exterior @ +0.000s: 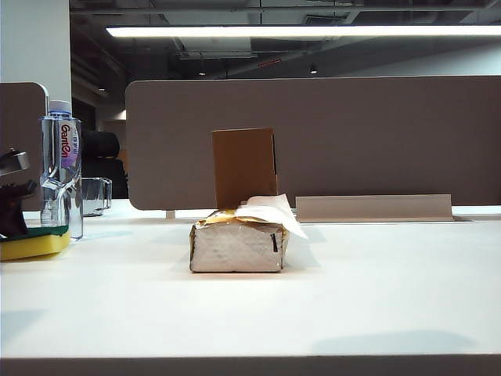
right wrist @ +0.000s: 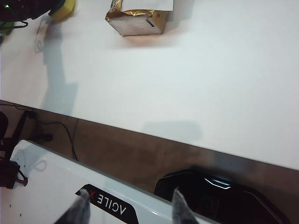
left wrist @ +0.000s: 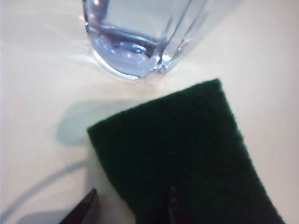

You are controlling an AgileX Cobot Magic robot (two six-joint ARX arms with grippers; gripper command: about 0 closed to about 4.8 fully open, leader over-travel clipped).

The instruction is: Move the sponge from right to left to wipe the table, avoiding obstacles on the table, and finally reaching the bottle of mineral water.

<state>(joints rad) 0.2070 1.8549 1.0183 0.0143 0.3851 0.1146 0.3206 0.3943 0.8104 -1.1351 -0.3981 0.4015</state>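
At far left of table (exterior: 258, 305) we see sponge (exterior: 33, 243) parked touching bottle of mineral water (exterior: 61, 168). Left gripper (left wrist: 131, 205) jaws parted, one tip over green face, grip released. We'd lift straight off, not nudge bottle. Right gripper (right wrist: 131, 207) parted, empty, off table edge. Sponge: yellow foam, green scourer up.

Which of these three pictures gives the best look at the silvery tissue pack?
The exterior view: the tissue pack sits mid-table, side-on and whole, white tissue sticking out, the brown cardboard box behind it. The right wrist view catches it from above, cut off at the picture's edge. The left wrist view shows none of it.
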